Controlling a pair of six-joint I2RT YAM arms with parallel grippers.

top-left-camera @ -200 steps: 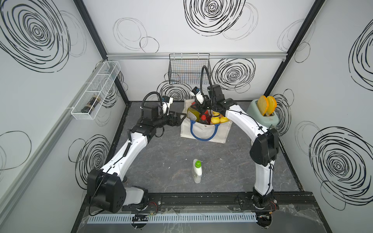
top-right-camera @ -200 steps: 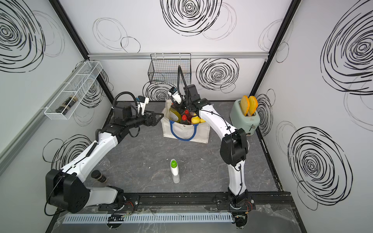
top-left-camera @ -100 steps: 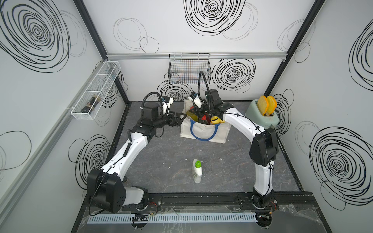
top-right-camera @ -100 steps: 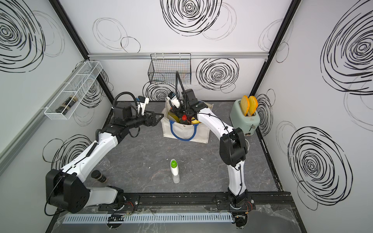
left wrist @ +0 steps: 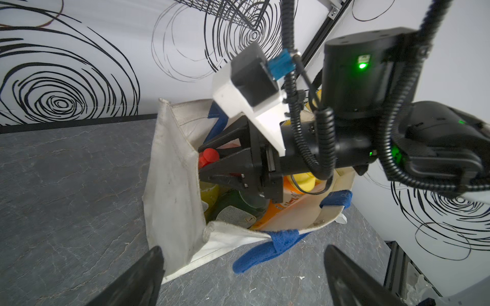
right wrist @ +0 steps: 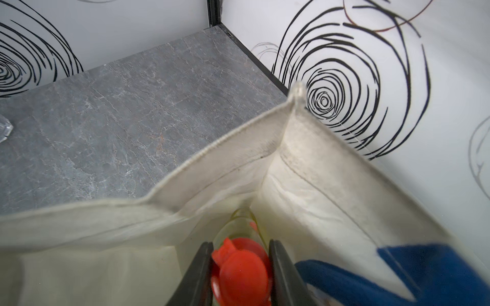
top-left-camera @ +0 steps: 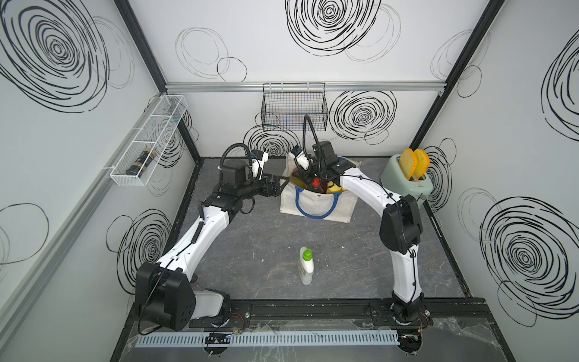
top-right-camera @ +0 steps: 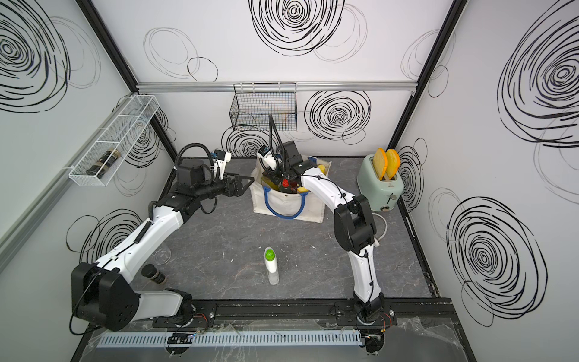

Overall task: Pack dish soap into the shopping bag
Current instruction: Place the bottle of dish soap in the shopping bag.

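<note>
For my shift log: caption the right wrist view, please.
Right claw grips a red-capped bottle inside the white shopping bag.

The grey marbled tabletop (top-left-camera: 250,238) carries the shopping bag (top-left-camera: 316,205) by its back edge, a toaster (top-left-camera: 407,186) in the back right corner, a green-capped white bottle (top-left-camera: 306,268) upright toward the front edge, and a dark jar (top-right-camera: 153,274) near the front left corner.
</note>
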